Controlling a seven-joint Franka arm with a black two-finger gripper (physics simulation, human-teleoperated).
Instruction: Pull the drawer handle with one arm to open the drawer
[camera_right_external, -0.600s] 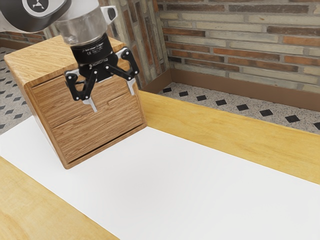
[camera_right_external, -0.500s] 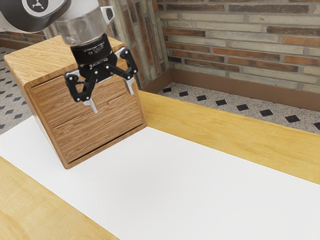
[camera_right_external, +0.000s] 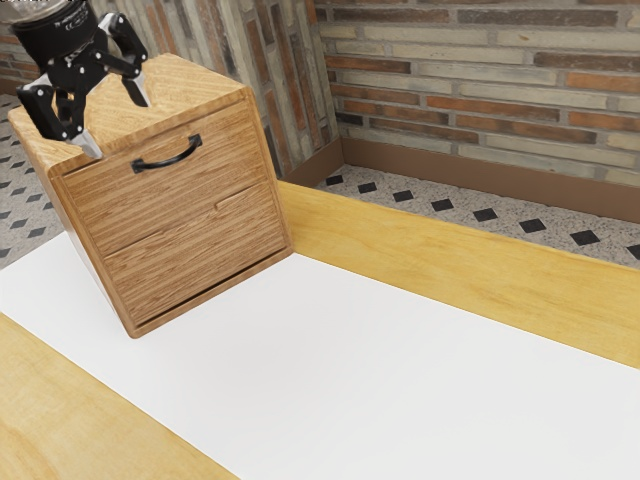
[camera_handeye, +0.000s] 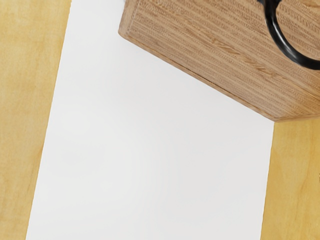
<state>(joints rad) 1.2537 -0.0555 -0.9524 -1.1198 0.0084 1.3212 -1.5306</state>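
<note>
The 1 wooden cabinet (camera_right_external: 190, 235) stands at an angle at the far end of the white tabletop (camera_right_external: 360, 370), its face turned toward the open stretch of surface, so I judge the drawer has room to slide out. The face shows 2 drawer fronts; the upper drawer (camera_right_external: 150, 195) carries the 1 black handle (camera_right_external: 166, 155), and it sits flush with the cabinet, so it is shut. The handle bows out from the wood, leaving a gap behind its bar, likely there for a finger to hook into. The 1 gripper (camera_right_external: 115, 124) hovers over the cabinet's top near the corner at the exterior view's left, above the handle and apart from it, touching nothing. Its 2 fingers (camera_right_external: 137, 88) are spread wide and hold nothing, a spacing that would let them straddle the bar once lowered. In the wrist view the handle (camera_handeye: 287, 35) curves across the cabinet's face (camera_handeye: 220, 55), with bare tabletop (camera_handeye: 150, 150) beyond, so the pull looks not yet begun.
</note>
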